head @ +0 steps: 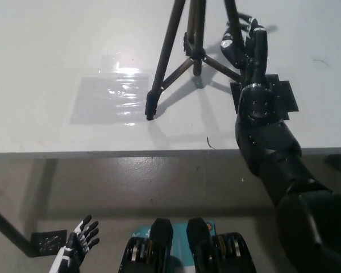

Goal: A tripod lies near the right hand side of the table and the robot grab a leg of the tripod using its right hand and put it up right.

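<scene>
- Right hand [243,42], black, reaches over the tabletop [57,51] and sits against the tripod's right-side leg, its fingers [230,38] open beside and behind that leg, not gripping it.
- Tripod [194,40] stands on the tabletop with its legs spread; the top of it runs out of the picture's upper edge.
- Its near-left leg slants down to a rubber foot [150,108] that touches the tabletop, just beside a glossy clear patch [111,98] lying flat to the tripod's left.
- Braces from the legs meet at a centre hub [196,57], which hangs between the legs above the tabletop.
- Black flat square [284,94] lies on the tabletop to the right of the tripod, partly covered by the right forearm.
- Small dark squiggle [209,142] marks the tabletop near its front edge, on the near side of the tripod.
- Left hand [79,242], white, hangs low, well apart from the tripod and below the tabletop's edge, with fingers spread and holding nothing.
</scene>
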Available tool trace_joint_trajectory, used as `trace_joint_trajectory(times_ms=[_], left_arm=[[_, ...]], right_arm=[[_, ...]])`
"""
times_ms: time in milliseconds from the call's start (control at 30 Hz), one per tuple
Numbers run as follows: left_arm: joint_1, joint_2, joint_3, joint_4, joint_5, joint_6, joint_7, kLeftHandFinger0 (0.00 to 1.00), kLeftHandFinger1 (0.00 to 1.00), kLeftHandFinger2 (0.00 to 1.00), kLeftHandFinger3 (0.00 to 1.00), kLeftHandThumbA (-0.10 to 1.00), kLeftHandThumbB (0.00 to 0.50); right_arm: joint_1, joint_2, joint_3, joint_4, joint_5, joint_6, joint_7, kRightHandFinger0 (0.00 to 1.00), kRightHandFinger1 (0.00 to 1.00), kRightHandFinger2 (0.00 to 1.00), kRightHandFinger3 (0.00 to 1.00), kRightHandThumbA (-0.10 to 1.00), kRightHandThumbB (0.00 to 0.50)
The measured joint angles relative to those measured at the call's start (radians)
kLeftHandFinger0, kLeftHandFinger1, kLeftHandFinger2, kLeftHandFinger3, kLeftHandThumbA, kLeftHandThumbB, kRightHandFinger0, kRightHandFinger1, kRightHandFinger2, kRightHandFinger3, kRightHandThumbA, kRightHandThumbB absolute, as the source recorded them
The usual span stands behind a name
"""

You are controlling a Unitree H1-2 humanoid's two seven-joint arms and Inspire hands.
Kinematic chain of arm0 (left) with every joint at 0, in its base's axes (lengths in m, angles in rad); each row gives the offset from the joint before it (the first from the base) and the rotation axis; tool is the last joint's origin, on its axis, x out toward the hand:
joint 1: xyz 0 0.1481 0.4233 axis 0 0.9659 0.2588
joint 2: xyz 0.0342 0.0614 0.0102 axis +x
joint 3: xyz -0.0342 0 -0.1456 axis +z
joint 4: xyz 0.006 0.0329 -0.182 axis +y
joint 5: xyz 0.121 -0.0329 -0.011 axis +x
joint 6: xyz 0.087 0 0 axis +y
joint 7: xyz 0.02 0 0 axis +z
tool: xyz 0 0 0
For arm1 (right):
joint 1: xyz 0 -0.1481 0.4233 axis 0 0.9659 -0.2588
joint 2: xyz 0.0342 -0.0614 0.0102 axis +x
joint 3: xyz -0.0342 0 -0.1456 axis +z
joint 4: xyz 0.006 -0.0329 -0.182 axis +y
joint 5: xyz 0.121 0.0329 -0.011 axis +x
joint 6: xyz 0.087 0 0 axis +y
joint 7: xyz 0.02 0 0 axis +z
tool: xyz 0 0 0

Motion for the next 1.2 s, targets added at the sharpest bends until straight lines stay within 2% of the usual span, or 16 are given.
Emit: trace_joint_trajectory(times_ms=[100, 267, 367, 500, 567, 667, 800, 833, 867, 1000, 1067, 1100, 1133, 1167, 1200], left_arm=[[0.002, 0.0, 0.0, 0.001, 0.0, 0.0, 0.0, 1.0, 1.0, 1.0, 1.0, 1.0, 0.026], [0.005, 0.0, -0.001, 0.003, 0.0, 0.0, 0.0, 1.0, 1.0, 1.0, 1.0, 1.0, 0.05], [0.008, 0.0, -0.001, 0.003, 0.0, 0.0, 0.0, 1.0, 1.0, 1.0, 1.0, 1.0, 0.046], [0.019, -0.001, -0.002, 0.003, 0.0, 0.0, 0.0, 1.0, 1.0, 1.0, 1.0, 1.0, 0.05], [0.026, -0.001, -0.002, 0.003, 0.0, 0.0, 0.0, 1.0, 1.0, 1.0, 1.0, 1.0, 0.074], [0.03, -0.002, -0.003, 0.003, 0.0, 0.001, 0.0, 1.0, 1.0, 1.0, 1.0, 1.0, 0.069], [0.031, -0.002, -0.003, 0.005, 0.0, 0.001, 0.0, 1.0, 1.0, 1.0, 1.0, 1.0, 0.149], [0.031, -0.002, -0.003, 0.005, 0.0, 0.001, 0.0, 1.0, 1.0, 1.0, 1.0, 1.0, 0.155], [0.031, -0.002, -0.003, 0.006, 0.0, 0.001, 0.0, 1.0, 1.0, 1.0, 1.0, 1.0, 0.159], [0.031, -0.002, -0.003, 0.008, 0.0, 0.002, 0.0, 1.0, 1.0, 1.0, 1.0, 1.0, 0.199], [0.031, -0.001, -0.002, 0.01, 0.0, 0.003, 0.0, 1.0, 1.0, 1.0, 1.0, 1.0, 0.204], [0.031, -0.001, -0.003, 0.011, 0.0, 0.003, 0.0, 1.0, 1.0, 1.0, 1.0, 1.0, 0.191], [0.031, -0.001, -0.003, 0.012, 0.0, 0.003, 0.0, 1.0, 1.0, 1.0, 1.0, 1.0, 0.196], [0.031, -0.001, -0.003, 0.013, 0.0, 0.003, 0.0, 1.0, 1.0, 1.0, 1.0, 1.0, 0.205], [0.031, -0.001, -0.003, 0.015, 0.001, 0.003, 0.0, 1.0, 1.0, 1.0, 1.0, 1.0, 0.208]], right_arm=[[0.015, -0.008, 0.015, -0.04, 0.014, 0.007, 0.055, 1.0, 1.0, 1.0, 1.0, 0.91, 0.5], [0.039, -0.036, 0.072, -0.194, 0.03, 0.043, 0.158, 1.0, 1.0, 1.0, 1.0, 0.94, 0.5], [0.038, -0.058, 0.099, -0.303, 0.042, 0.072, 0.205, 1.0, 1.0, 1.0, 1.0, 0.87, 0.5], [0.038, -0.083, 0.116, -0.457, 0.071, 0.126, 0.276, 1.0, 1.0, 1.0, 1.0, 0.88, 0.5], [0.039, -0.09, 0.119, -0.533, 0.085, 0.153, 0.297, 1.0, 1.0, 1.0, 1.0, 0.88, 0.5], [0.053, -0.095, 0.12, -0.648, 0.1, 0.185, 0.314, 1.0, 1.0, 1.0, 1.0, 0.88, 0.5], [0.099, -0.095, 0.12, -0.794, 0.108, 0.211, 0.322, 1.0, 1.0, 1.0, 1.0, 0.98, 0.5], [0.104, -0.095, 0.12, -0.809, 0.108, 0.214, 0.322, 1.0, 1.0, 1.0, 1.0, 0.97, 0.5], [0.13, -0.095, 0.12, -0.867, 0.109, 0.225, 0.324, 1.0, 1.0, 1.0, 1.0, 1.0, 0.5], [0.208, -0.095, 0.12, -0.996, 0.108, 0.242, 0.326, 1.0, 1.0, 1.0, 1.0, 1.0, 0.462], [0.261, -0.095, 0.12, -1.064, 0.107, 0.248, 0.327, 1.0, 1.0, 1.0, 1.0, 1.0, 0.474], [0.287, -0.095, 0.12, -1.095, 0.107, 0.25, 0.327, 1.0, 1.0, 1.0, 1.0, 0.71, 0.461], [0.319, -0.095, 0.121, -1.125, 0.108, 0.252, 0.328, 1.0, 1.0, 1.0, 1.0, 0.64, 0.461], [0.34, -0.095, 0.121, -1.152, 0.109, 0.253, 0.328, 1.0, 1.0, 1.0, 1.0, 0.56, 0.436], [0.39, -0.095, 0.124, -1.201, 0.109, 0.254, 0.328, 1.0, 1.0, 1.0, 1.0, 0.53, 0.439]])
